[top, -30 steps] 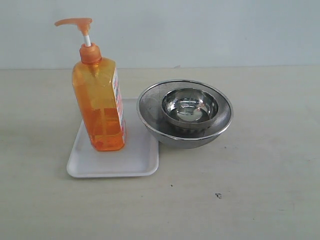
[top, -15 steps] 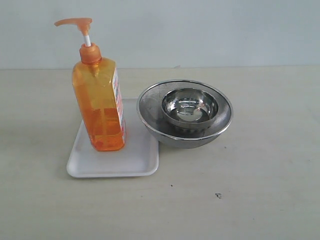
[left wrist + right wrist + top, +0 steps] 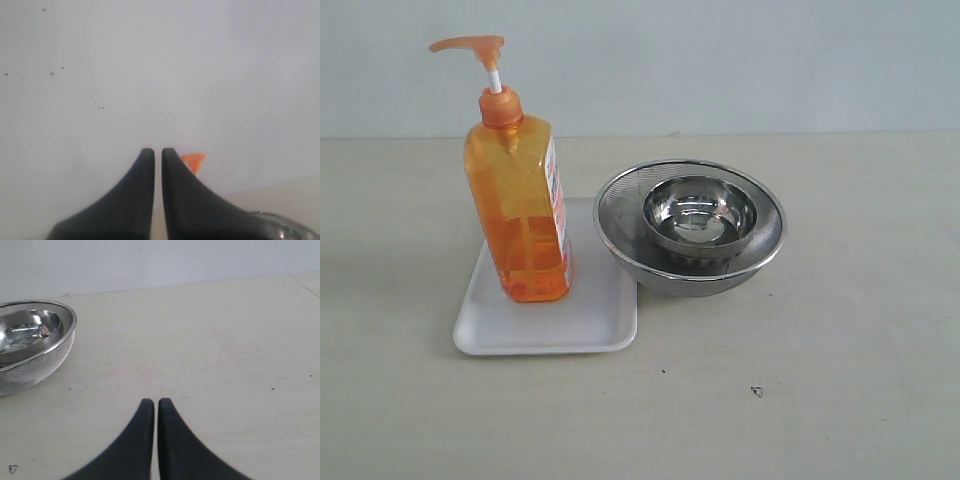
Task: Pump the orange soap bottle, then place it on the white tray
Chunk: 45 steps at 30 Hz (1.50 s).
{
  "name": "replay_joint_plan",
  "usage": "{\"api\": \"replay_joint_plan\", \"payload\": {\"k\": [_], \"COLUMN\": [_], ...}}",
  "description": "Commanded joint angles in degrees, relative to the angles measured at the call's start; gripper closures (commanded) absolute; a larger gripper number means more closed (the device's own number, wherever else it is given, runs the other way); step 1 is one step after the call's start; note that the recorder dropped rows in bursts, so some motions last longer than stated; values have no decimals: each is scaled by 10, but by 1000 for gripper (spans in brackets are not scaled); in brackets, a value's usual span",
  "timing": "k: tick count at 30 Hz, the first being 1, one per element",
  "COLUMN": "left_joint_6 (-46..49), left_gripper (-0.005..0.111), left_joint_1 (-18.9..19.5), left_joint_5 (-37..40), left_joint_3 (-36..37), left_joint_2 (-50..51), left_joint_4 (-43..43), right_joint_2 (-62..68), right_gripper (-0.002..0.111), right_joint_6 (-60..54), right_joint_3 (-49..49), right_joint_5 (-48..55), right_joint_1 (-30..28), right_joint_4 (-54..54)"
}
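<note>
The orange soap bottle (image 3: 520, 215), translucent with an orange pump head on a white stem, is seen upright on the white tray (image 3: 602, 322), just left of nested steel bowls (image 3: 692, 276). The left pincer (image 3: 157, 152) and the right pincer (image 3: 155, 403) are both seen closed, nothing gripped.

I count one orange soap bottle (image 3: 520, 215), one white tray (image 3: 600, 312), and two steel bowls: one small bowl (image 3: 700, 215), one larger mesh bowl (image 3: 620, 228), on one desk (image 3: 840, 350).

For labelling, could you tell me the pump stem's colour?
The pump stem is white; exterior view.
</note>
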Motion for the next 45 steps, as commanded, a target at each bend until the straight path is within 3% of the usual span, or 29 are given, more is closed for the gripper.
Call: {"api": "replay_joint_plan", "payload": {"k": [1,4,7,10,13,16,18,21,24,29,36,45], "left_joint_6": [-63,-100,-111,-97,76,357,485,665,767,783,779,772], "left_gripper": [102,102,102,102,102,102,102,102,102,102,102,102], "left_joint_1": [-1,-1,-1,-1,-1,-1,-1,-1,-1,-1,5,43], "left_joint_5": [-15,-62,-102,-99,-45,56,97,175,262,341,347,325], "left_joint_3": [69,82,80,80,81,82,82,82,82,82,96,179], "left_joint_2": [-123,-177,-177,-177,-177,-177,-177,-177,-177,-177,-177,-177], "left_joint_4": [-6,-52,-221,-253,-241,-267,-355,-569,-707,-779,-806,-815], "right_joint_2": [-2,-2,-2,-2,-2,-2,-2,-2,-2,-2,-2,-2], "right_gripper": [108,108,108,108,108,108,108,108,108,108,108,108], "right_joint_6": [1,1,0,0,0,0,0,1,1,1,1,1], "right_joint_3": [3,3,3,3,3,3,3,3,3,3,3,3], "right_joint_5": [-6,-6,-8,-8,-8,-8,-8,-8,-8,-8,-12,-11], "right_joint_1": [2,2,2,2,2,2,2,2,2,2,2,2], "right_joint_4": [0,0,0,0,0,0,0,0,0,0,0,0]}}
